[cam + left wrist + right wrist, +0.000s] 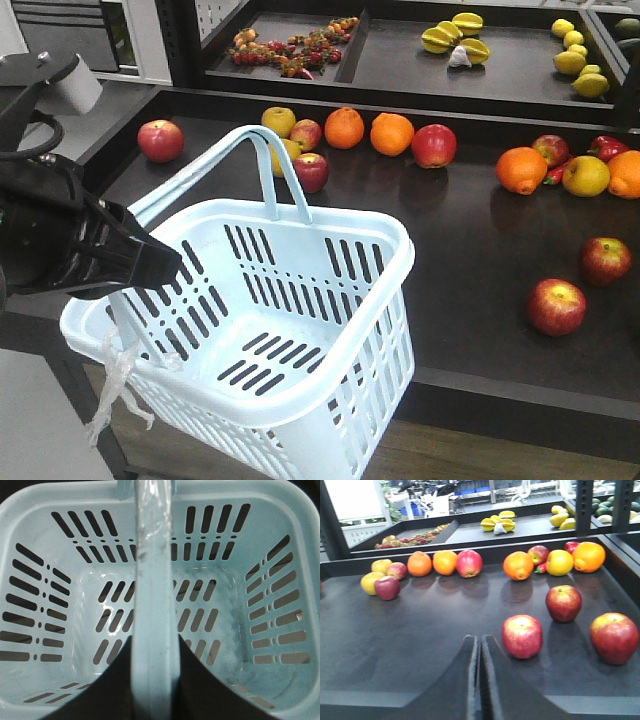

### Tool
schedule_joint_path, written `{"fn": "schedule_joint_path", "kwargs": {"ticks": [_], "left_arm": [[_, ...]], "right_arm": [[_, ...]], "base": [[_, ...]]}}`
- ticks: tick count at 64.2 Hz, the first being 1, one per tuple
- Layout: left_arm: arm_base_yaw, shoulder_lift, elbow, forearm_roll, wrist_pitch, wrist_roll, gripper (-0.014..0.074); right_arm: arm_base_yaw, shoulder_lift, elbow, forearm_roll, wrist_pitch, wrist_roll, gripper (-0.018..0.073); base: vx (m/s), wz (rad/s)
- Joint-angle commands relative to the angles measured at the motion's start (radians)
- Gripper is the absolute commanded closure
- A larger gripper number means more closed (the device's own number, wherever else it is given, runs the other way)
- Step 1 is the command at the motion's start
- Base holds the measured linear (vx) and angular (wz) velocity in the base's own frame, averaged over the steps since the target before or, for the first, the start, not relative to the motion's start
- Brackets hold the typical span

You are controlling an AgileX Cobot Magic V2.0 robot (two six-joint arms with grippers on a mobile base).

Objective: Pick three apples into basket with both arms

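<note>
Apples [522, 636], three, are laid on the shelf [410, 630] at the right gripper's [480, 647] one to three o'clock; its fingers are pressed together. The basket [330, 222], at the shelf's seven o'clock, is clamped by the handle [155, 605] in the left gripper [168, 265].

The basket [300, 330] is pale blue moulded plastic, smooth and lightly glossy. Its handle strip [152, 580], clamped between the left gripper [155, 642] fingers [107, 687], catches a wet-looking sheen, while the basket floor beyond their tips is clean and smooth, with rows of slots. Those fingers look like black matt plastic. A scrap [118, 385] of clear, crinkled film hangs below them. The right gripper [478, 640] fingers [452, 685] are dark and matt too. Ahead of their tips the shelf [410, 630] is dark, smooth and semi-gloss, throwing soft reflections. The apples [522, 636] just right of those tips have waxy, shiny skin; the oranges [518, 565] farther ahead look duller.
</note>
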Motion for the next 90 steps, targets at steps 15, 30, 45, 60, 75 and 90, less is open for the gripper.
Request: {"fn": "schedule_joint_path", "kwargs": {"ticks": [15,30,45,60,75,90], "left_arm": [[-0.006,-0.023,-0.030,-0.026,-0.074,-0.007,0.0604],[-0.006,-0.023,-0.030,-0.026,-0.074,-0.007,0.0604],[-0.006,-0.023,-0.030,-0.026,-0.074,-0.007,0.0604],[-0.006,-0.023,-0.030,-0.026,-0.074,-0.007,0.0604],[-0.006,-0.023,-0.030,-0.026,-0.074,-0.007,0.0604],[-0.006,-0.023,-0.030,-0.026,-0.074,-0.007,0.0604]], "right_arm": [[-0.005,-0.011,0.015,-0.010,-0.074,-0.005,0.0561],[-0.005,-0.011,0.015,-0.010,-0.074,-0.005,0.0561],[-0.005,-0.011,0.015,-0.010,-0.074,-0.005,0.0561],[-0.005,-0.011,0.015,-0.010,-0.074,-0.005,0.0561],[-0.005,-0.011,0.015,-0.010,-0.071,-0.005,0.0561],[-0.005,-0.011,0.015,-0.010,-0.071,-0.005,0.0561]], "base": [[0.05,-0.09],[0.07,-0.10],[0.10,-0.13],[0.10,-0.17],[0.09,-0.13],[0.07,-0.07]]}}
